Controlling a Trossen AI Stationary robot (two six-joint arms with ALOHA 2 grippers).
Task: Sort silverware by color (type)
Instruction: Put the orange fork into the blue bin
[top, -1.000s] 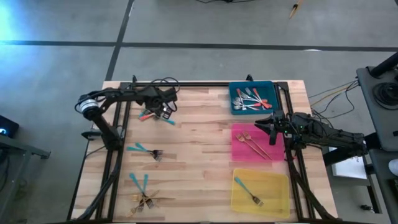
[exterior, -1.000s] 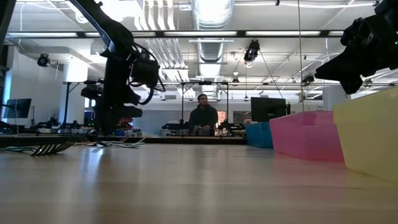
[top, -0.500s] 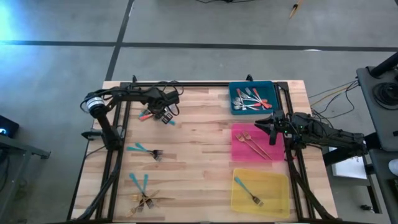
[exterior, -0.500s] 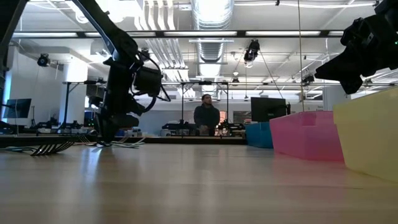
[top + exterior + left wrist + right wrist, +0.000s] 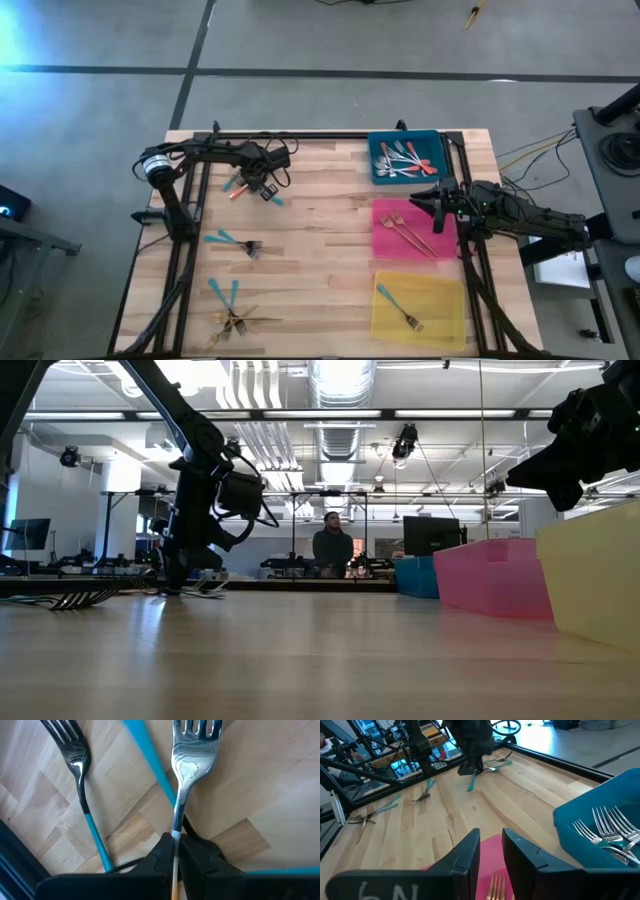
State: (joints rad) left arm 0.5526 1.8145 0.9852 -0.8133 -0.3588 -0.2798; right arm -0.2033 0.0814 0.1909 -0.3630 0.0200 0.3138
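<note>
Teal and gold forks [image 5: 232,320] lie tangled at the near left of the wooden tabletop [image 5: 320,260], unsorted; opposite, the yellow tray [image 5: 445,325] holds one teal fork [image 5: 400,308]. Midway, the pink tray [image 5: 385,240] has slim gold forks [image 5: 408,230], and the right jaws hang part open and empty over its far edge. Farthest, the left jaws are pinched shut on the thin orange handle of a glossy steel fork [image 5: 187,765], likely bound for the blue tray [image 5: 435,137]
</note>
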